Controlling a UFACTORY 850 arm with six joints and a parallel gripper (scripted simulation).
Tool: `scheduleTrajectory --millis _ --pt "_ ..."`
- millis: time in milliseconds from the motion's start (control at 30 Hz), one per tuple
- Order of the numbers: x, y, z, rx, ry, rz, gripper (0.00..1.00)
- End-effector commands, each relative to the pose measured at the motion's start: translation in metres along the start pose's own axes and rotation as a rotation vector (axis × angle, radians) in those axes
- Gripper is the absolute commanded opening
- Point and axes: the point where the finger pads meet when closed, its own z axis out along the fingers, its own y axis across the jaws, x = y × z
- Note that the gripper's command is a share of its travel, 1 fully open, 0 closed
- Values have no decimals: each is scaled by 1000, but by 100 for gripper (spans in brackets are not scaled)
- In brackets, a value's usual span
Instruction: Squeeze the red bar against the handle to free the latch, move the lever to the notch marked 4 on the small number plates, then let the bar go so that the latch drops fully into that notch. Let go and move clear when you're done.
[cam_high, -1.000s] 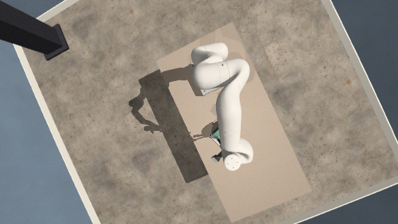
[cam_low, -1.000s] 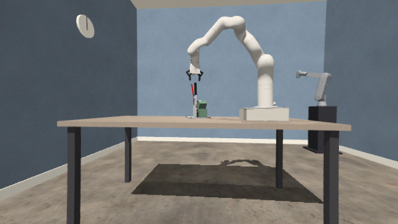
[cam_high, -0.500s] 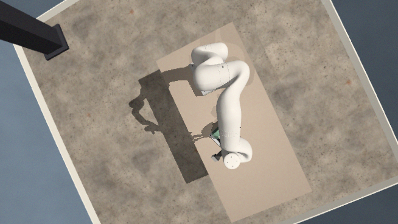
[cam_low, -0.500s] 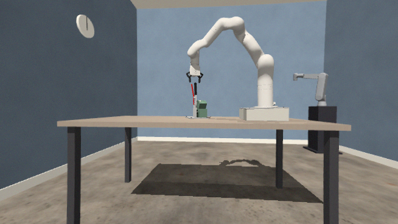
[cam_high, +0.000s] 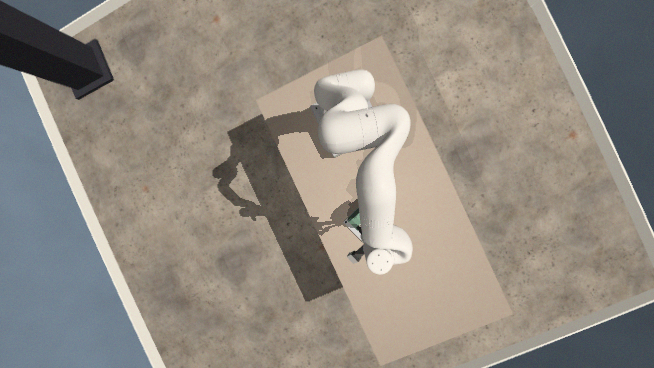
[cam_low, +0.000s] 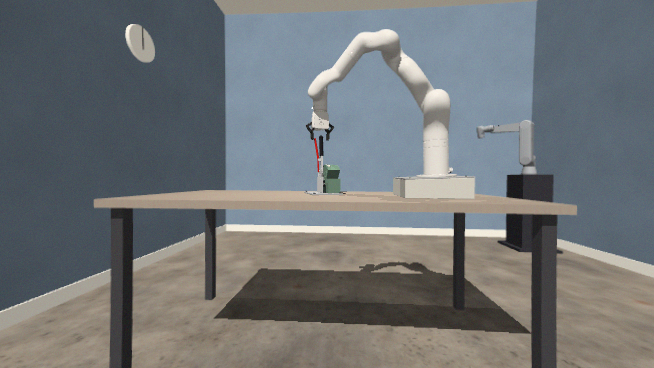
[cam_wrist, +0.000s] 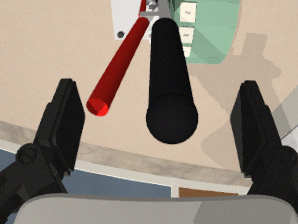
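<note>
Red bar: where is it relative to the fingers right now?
In the wrist view the red bar slants left of the black handle; both tips lie between the open gripper fingers, untouched.

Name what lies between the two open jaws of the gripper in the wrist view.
The black handle and the red bar splayed beside it, both untouched; the gripper holds nothing.

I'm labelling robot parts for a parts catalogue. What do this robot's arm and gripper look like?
The arm is smooth, glossy white, made of rounded tubular segments with bulbous joints, and no outside cables show. Faint dotted seam lines ring some segments. It rises from a pale grey rectangular base block. The gripper has a light grey boxy body and two black, flat-faced fingers on black linkages.
</note>
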Motion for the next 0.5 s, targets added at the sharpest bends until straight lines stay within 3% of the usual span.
scheduleTrajectory --millis 0,467 --pt "0 -1 7 2 1 0 100" --pt "0 -1 19 2 1 0 100"
